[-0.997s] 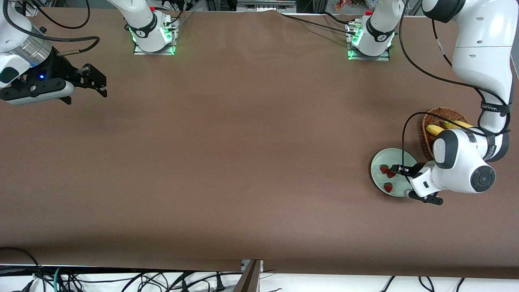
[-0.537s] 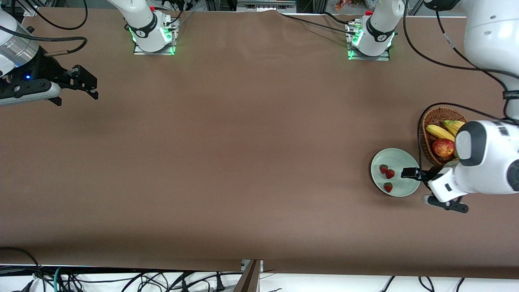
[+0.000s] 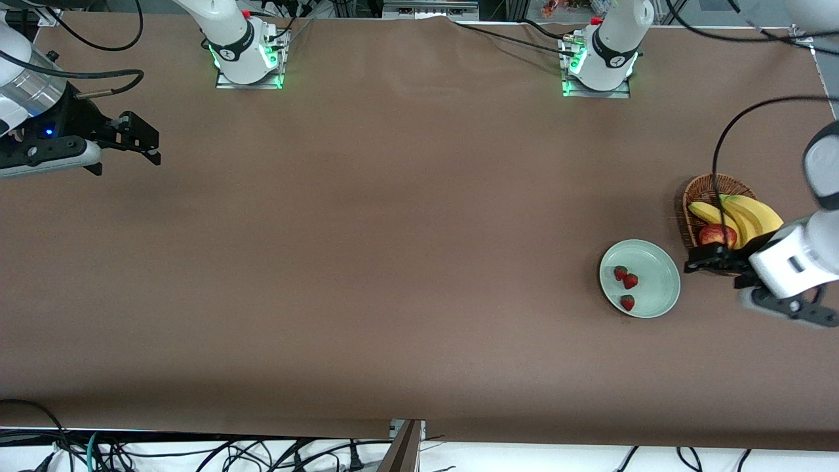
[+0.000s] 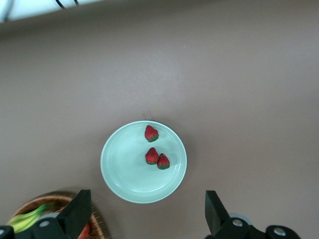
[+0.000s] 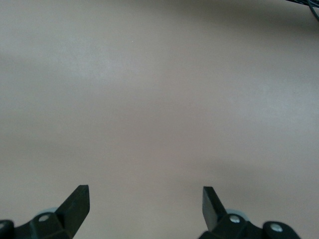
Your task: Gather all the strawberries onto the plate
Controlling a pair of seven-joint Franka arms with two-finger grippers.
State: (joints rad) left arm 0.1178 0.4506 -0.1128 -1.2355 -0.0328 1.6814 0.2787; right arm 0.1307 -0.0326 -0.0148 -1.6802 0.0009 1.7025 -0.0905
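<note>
Three strawberries (image 3: 620, 273) (image 3: 630, 281) (image 3: 627, 303) lie on the pale mint-green plate (image 3: 657, 275) near the left arm's end of the table. The left wrist view shows them too (image 4: 151, 133) (image 4: 152, 156) (image 4: 163, 161) on the plate (image 4: 124, 169). My left gripper (image 3: 721, 270) is open and empty, up in the air over the table between the plate and the basket. In its own view (image 4: 145, 219) nothing is between the jaws. My right gripper (image 3: 145, 141) is open and empty over bare table at the right arm's end; its own view (image 5: 144, 206) shows only tablecloth.
A brown wicker basket (image 3: 693, 195) stands beside the plate toward the left arm's end, holding bananas (image 3: 747, 213) and a red-yellow apple (image 3: 714, 234). Its rim shows in the left wrist view (image 4: 50, 200). A brown cloth covers the table (image 3: 393, 229).
My left gripper has drawn back off the plate toward the left arm's end and risen, uncovering the basket. The three strawberries have not moved. My right gripper has shifted slightly.
</note>
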